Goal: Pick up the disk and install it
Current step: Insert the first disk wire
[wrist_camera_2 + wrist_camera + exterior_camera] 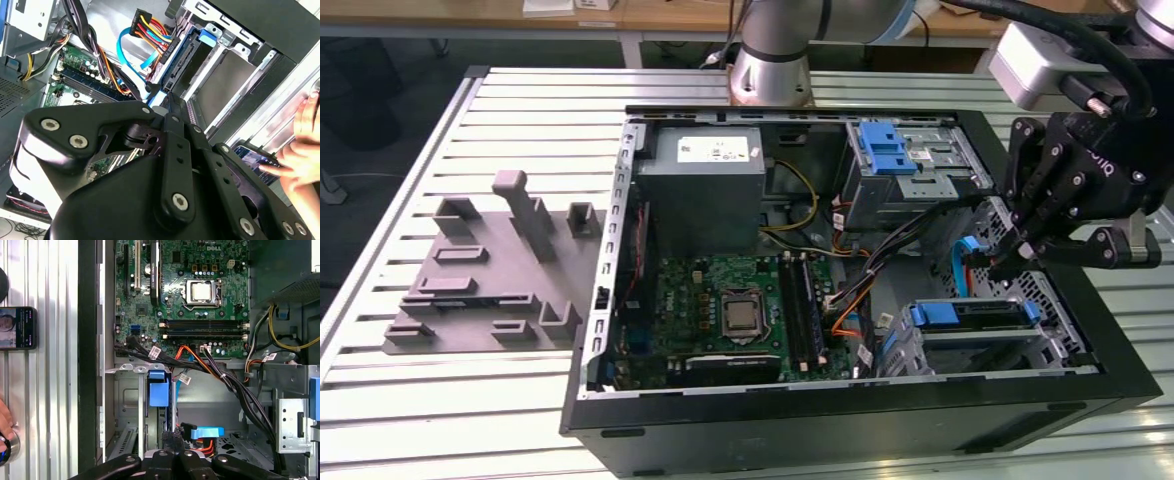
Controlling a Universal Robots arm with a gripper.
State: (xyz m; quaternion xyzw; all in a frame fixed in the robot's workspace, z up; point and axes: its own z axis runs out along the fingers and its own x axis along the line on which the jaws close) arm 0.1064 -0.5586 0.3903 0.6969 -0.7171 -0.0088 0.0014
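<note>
The disk [974, 315] lies in the lower bay of the open computer case [854, 430], at the exterior view's right, with its blue carrier showing at both ends. In both wrist views the disk [186, 52] [159, 392] sits edge-on in the metal bay. A plug with coloured wires and a blue flat cable reach its end. My black gripper [1014, 262] hangs just above that bay. Its fingers are shut together with nothing between them, the tips [169, 97] [175, 455] close to the disk's cabled end.
A blue-latched drive cage [901, 155] and a grey power supply [707, 170] fill the case's far side, with the motherboard [734, 310] in the middle. Cable bundles [235, 385] cross beside the bay. A grey fixture [480, 270] lies on the slatted table. A hand [302, 150] and a phone [17, 328] are beside the case.
</note>
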